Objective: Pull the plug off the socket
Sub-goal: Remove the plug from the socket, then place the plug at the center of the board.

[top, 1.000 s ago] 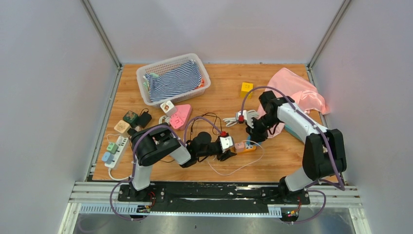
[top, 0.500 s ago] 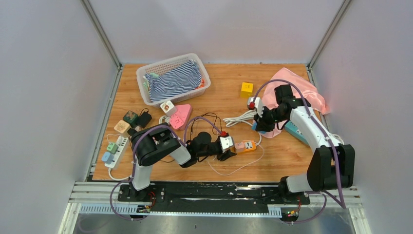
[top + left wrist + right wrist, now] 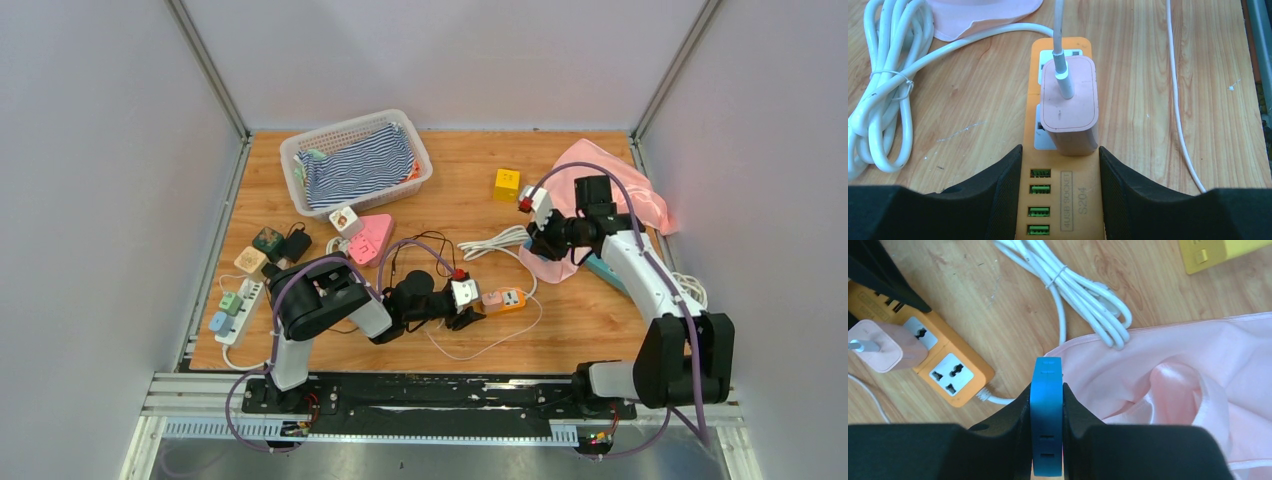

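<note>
While the left fingers (image 3: 1008, 175) stay pinched on the sides of the orange power strip (image 3: 1063, 215), pinning it to the desk (image 3: 948, 125), a pink charger (image 3: 1069, 105) sits plugged in just ahead of them. Further back, the right fingers (image 3: 1020, 410) are clamped tight on the blue plug (image 3: 1046, 405). That's the change: a second ago they were down at the strip, and now they've swung up and away, over the edge of the pink cloth (image 3: 1173, 380). The plug is well clear, and the strip's end socket (image 3: 950, 372) shows empty. I'd say the pull itself is done.
</note>
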Controlling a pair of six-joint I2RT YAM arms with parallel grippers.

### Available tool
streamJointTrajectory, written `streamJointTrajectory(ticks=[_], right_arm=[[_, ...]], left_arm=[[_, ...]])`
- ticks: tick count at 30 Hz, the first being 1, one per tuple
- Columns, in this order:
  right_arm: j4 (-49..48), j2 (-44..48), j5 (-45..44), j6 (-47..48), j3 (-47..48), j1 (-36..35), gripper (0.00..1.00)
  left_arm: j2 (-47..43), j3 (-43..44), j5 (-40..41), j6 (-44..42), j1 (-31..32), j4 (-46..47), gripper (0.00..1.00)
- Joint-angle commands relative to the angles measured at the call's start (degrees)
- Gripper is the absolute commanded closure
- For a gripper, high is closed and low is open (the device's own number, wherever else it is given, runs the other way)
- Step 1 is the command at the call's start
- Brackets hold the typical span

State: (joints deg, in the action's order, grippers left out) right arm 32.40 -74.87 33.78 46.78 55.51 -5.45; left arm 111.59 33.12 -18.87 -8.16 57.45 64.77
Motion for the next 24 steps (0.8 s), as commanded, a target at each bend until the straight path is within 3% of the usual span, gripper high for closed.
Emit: streamJointTrajectory(ticks=[1, 10, 16, 24], right_arm=[[-6.04, 1.44, -1.76, -4.55, -0.91, 1.15, 1.0], [-22.49, -3.13, -6.51, -17.05, 1.8, 1.15, 1.0], [-25.94, -18.14, -8.0, -29.32, 14.88, 1.78, 1.0], [-30.55, -35.6, -22.59, -41.03, 29.49, 2.1, 0.99]], left_arm=[[0.26, -0.9, -0.37, -0.05, 0.3, -3.8, 0.81], [-0.65, -2.28, -0.2, 0.51, 0.32, -1.84, 0.81], [-1.1, -3.46, -0.05, 0.86, 0.34, -0.04, 0.8], [-1.04, -4.08, 0.32, 0.99, 0.34, 1.51, 0.8]])
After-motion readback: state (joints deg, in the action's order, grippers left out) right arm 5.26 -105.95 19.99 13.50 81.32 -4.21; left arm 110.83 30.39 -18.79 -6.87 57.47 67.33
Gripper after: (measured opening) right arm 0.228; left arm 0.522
